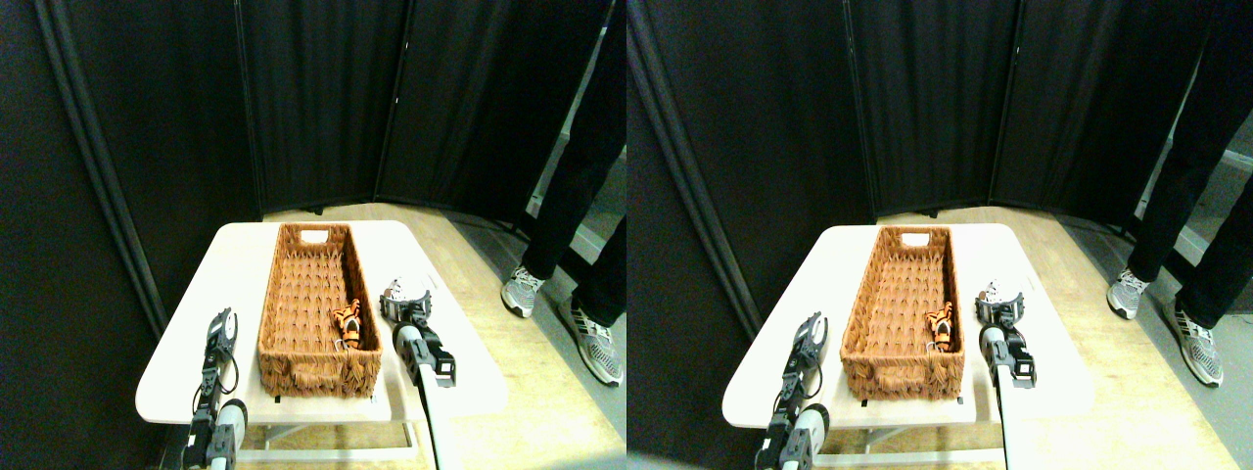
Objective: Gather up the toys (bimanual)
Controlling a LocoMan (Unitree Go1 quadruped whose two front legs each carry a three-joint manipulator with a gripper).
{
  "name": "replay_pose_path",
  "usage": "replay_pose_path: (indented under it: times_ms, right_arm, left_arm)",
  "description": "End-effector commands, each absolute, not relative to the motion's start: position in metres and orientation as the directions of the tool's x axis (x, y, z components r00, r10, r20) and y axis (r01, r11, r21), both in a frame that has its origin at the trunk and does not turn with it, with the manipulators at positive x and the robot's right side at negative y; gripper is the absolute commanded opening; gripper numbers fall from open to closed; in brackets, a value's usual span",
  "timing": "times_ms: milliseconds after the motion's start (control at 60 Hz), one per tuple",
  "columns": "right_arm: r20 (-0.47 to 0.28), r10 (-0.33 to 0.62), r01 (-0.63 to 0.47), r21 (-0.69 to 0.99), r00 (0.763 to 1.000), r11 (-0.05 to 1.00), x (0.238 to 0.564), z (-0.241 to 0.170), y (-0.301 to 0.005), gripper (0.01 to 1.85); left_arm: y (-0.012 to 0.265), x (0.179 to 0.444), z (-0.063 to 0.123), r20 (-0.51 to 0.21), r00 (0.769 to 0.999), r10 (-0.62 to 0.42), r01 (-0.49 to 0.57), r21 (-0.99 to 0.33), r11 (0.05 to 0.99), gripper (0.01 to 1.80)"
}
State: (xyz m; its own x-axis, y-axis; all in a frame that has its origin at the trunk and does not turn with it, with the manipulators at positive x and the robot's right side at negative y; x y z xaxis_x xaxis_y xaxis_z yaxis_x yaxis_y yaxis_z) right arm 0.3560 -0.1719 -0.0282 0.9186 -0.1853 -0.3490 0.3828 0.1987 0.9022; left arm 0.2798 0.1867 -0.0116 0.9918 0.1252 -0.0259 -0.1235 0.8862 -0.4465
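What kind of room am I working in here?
Probably a lab or test area: black curtains enclose a small white table, the floor is pale wood, and a person's legs in sneakers stand alongside, watching.

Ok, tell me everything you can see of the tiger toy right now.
The tiger is a small orange figure with black stripes and a bit of white, material unclear at this size. It lies inside the brown wicker basket, on its floor near the right wall, toward the robot's end. Its exact pose is too small to tell. Neither tool touches it; the right tool is outside, beyond that wall.
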Motion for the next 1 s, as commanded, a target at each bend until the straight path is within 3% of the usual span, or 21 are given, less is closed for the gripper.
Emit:
replay_pose_path:
  times_ms: [17, 83, 217, 233, 250, 283, 317, 400, 550, 733, 767, 783, 850, 1000]
  right_arm:
    - [-0.388, -0.205, 0.426, 0.883, 0.899, 0.197, 0.358, -0.040, -0.175, 0.88]
    - [-0.392, -0.218, 0.434, 0.880, 0.894, 0.194, 0.360, -0.040, -0.175, 0.88]
    - [-0.394, -0.229, 0.438, 0.879, 0.890, 0.189, 0.363, -0.042, -0.175, 0.68]
    - [-0.393, -0.242, 0.439, 0.880, 0.887, 0.182, 0.363, -0.041, -0.175, 0.56]
    - [-0.393, -0.242, 0.439, 0.880, 0.887, 0.182, 0.363, -0.041, -0.175, 0.56]
    - [-0.385, -0.287, 0.450, 0.866, 0.877, 0.215, 0.363, -0.039, -0.172, 0.22]
    - [-0.379, -0.315, 0.457, 0.859, 0.870, 0.230, 0.362, -0.038, -0.171, 0.10]
    - [-0.384, -0.352, 0.470, 0.859, 0.853, 0.202, 0.362, -0.035, -0.171, 0.10]
    - [-0.362, -0.368, 0.462, 0.856, 0.856, 0.232, 0.361, -0.031, -0.175, 0.08]
    - [-0.322, -0.348, 0.420, 0.869, 0.880, 0.260, 0.355, -0.021, -0.179, 0.08]
    - [-0.308, -0.335, 0.406, 0.870, 0.890, 0.279, 0.354, -0.019, -0.179, 0.09]
    - [-0.282, -0.310, 0.380, 0.865, 0.908, 0.326, 0.353, -0.015, -0.178, 0.08]
    - [-0.266, -0.306, 0.360, 0.879, 0.914, 0.312, 0.350, -0.007, -0.175, 0.07]
    - [-0.222, -0.191, 0.275, 0.903, 0.956, 0.330, 0.343, 0.030, -0.164, 0.08]
  left_arm:
    - [0.183, 0.285, -0.005, 0.006, 0.992, 0.126, -0.110, -0.448, 0.887, 0.02]
    - [0.184, 0.286, -0.005, 0.008, 0.992, 0.123, -0.106, -0.446, 0.889, 0.02]
    - [0.184, 0.288, -0.004, 0.020, 0.993, 0.115, -0.094, -0.447, 0.890, 0.02]
    - [0.184, 0.289, -0.004, 0.021, 0.993, 0.114, -0.092, -0.450, 0.888, 0.01]
    - [0.184, 0.289, -0.004, 0.021, 0.993, 0.114, -0.092, -0.450, 0.888, 0.01]
    - [0.184, 0.289, -0.004, 0.019, 0.993, 0.118, -0.098, -0.444, 0.891, 0.01]
    - [0.183, 0.289, -0.004, 0.018, 0.993, 0.120, -0.100, -0.445, 0.890, 0.01]
    - [0.183, 0.290, -0.005, 0.018, 0.993, 0.114, -0.094, -0.448, 0.889, 0.01]
    - [0.183, 0.290, -0.005, 0.015, 0.992, 0.125, -0.104, -0.464, 0.880, 0.02]
    - [0.181, 0.291, -0.004, 0.017, 0.993, 0.114, -0.095, -0.449, 0.888, 0.02]
    - [0.181, 0.291, -0.004, 0.016, 0.993, 0.114, -0.094, -0.455, 0.886, 0.02]
    - [0.180, 0.290, -0.003, 0.015, 0.993, 0.114, -0.095, -0.451, 0.888, 0.02]
    - [0.180, 0.289, -0.003, 0.013, 0.993, 0.117, -0.099, -0.453, 0.886, 0.02]
    - [0.182, 0.289, -0.002, 0.023, 0.992, 0.125, -0.101, -0.449, 0.888, 0.03]
